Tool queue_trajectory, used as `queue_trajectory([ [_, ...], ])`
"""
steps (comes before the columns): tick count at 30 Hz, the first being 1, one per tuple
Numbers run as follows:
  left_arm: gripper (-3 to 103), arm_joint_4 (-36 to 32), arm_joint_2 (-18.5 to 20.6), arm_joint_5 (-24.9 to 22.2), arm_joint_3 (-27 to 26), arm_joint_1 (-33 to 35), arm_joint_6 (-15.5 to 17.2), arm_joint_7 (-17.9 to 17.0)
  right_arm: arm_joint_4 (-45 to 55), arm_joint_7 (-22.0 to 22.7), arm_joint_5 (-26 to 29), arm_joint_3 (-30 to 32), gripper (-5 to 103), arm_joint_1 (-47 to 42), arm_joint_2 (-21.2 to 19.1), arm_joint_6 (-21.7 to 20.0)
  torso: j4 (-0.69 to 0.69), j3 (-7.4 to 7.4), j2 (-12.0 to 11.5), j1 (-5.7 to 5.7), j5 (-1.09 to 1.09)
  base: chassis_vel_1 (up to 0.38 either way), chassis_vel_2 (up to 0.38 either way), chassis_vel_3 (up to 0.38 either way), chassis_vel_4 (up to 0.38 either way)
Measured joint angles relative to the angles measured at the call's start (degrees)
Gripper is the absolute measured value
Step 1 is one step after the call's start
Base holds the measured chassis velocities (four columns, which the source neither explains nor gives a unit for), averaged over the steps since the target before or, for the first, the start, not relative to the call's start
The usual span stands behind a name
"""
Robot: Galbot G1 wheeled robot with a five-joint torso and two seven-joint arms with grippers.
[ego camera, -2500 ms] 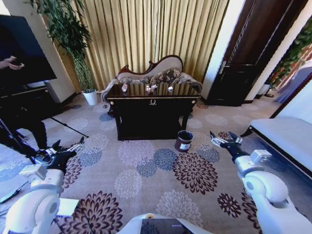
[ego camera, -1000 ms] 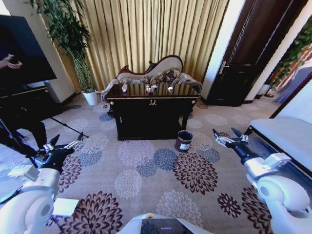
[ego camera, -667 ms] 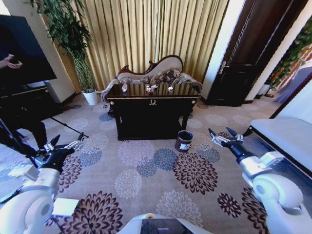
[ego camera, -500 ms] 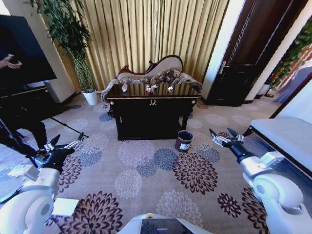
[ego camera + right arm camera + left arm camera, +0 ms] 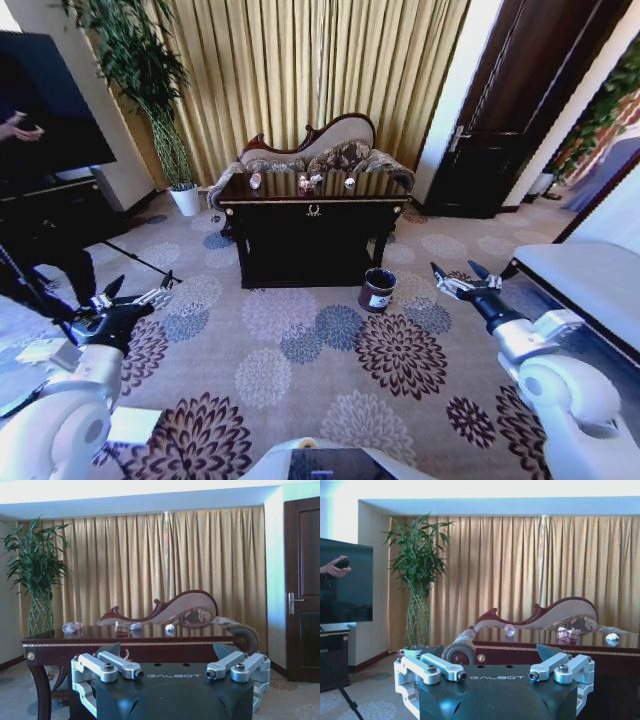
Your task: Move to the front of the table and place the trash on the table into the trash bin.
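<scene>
The dark glossy table [image 5: 312, 228] stands a few steps ahead across the flowered carpet. On its top lie the trash items: a clear bottle [image 5: 256, 180], a crumpled wrapper [image 5: 308, 182] and a white scrap [image 5: 350, 182]. The small dark trash bin [image 5: 377, 289] sits on the floor by the table's front right leg. My left gripper [image 5: 138, 291] hovers open and empty low at the left, and my right gripper [image 5: 454, 272] is open and empty at the right of the bin. The wrist views look past the open left gripper [image 5: 492, 652] and right gripper [image 5: 167, 650] at the table [image 5: 125, 642], bottle [image 5: 509, 629] and wrapper [image 5: 566, 634].
A patterned sofa [image 5: 310, 150] stands behind the table against gold curtains. A tall plant in a white pot [image 5: 183, 198] is at the back left, near a person and a tripod [image 5: 40, 290]. A dark door [image 5: 500, 130] and a padded bench [image 5: 590, 280] are at the right. Open carpet [image 5: 320, 350] lies ahead.
The room holds its place in the head view. Since the earliest frame both arms have swung slightly outward; in the last second the right gripper only wavers a little.
</scene>
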Motion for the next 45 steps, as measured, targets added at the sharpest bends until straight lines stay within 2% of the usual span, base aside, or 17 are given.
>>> queue_trajectory([
  [14, 100, -0.32, -0.11, 0.06, -0.22, 0.34, -0.3, 0.02, 0.04, -0.08, 0.0, -0.04, 100, -0.11, 0.04, 0.37, 0.02, 0.02, -0.03, 0.04, 0.0, -0.205, 0.194, 0.216, -0.189],
  [18, 100, -0.46, -0.28, 0.07, -0.29, 0.53, -0.5, 0.14, 0.12, -0.09, -0.03, -0.05, 100, -0.15, -0.02, 0.4, -0.02, 0.01, -0.02, 0.04, 0.04, -0.272, 0.22, 0.253, -0.257],
  [21, 100, -0.53, -0.33, 0.09, -0.35, 0.6, -0.59, 0.17, 0.21, -0.1, -0.02, -0.1, 100, -0.16, -0.06, 0.42, -0.02, 0.0, -0.01, 0.02, -0.02, -0.256, 0.244, 0.236, -0.227],
  [23, 100, -0.62, -0.38, 0.1, -0.37, 0.66, -0.63, 0.17, 0.29, -0.13, -0.03, -0.17, 100, -0.16, -0.14, 0.44, 0.04, 0.01, -0.02, 0.03, -0.03, -0.171, 0.259, 0.19, -0.233],
  [25, 100, -0.65, -0.41, 0.11, -0.37, 0.67, -0.64, 0.17, 0.3, -0.14, -0.02, -0.2, 100, -0.18, -0.18, 0.44, 0.01, 0.01, -0.02, 0.02, 0.02, -0.149, 0.26, 0.194, -0.251],
  [28, 100, -0.66, -0.47, 0.12, -0.35, 0.69, -0.65, 0.2, 0.35, -0.15, -0.03, -0.26, 100, -0.24, -0.23, 0.44, -0.02, 0.01, -0.01, 0.02, -0.02, -0.231, 0.227, 0.206, -0.257],
  [45, 100, -0.75, -0.68, 0.17, -0.08, 0.82, -0.7, 0.29, 0.08, -0.22, -0.06, -0.77, 100, -0.03, -0.38, 0.45, 0.01, 0.0, 0.0, 0.01, -0.01, -0.229, 0.224, 0.232, -0.231],
])
